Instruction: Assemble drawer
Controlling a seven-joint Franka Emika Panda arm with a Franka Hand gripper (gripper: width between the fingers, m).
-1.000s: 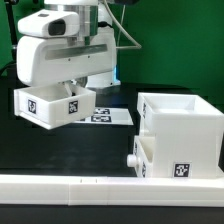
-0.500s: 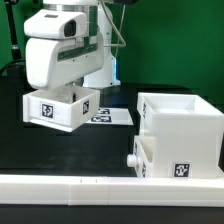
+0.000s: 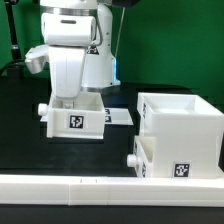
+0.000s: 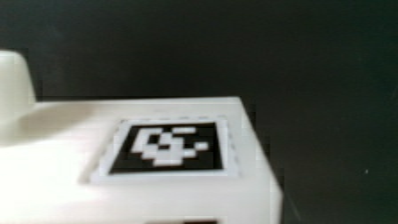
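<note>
Now the end effector (image 3: 75, 97), gripping the tray (image 3: 76, 118), has swung it level.

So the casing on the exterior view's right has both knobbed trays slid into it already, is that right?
No. The exterior view shows only one tray in the casing. The other tray is under the gripper, apart from the casing, on the exterior view's left.
</note>
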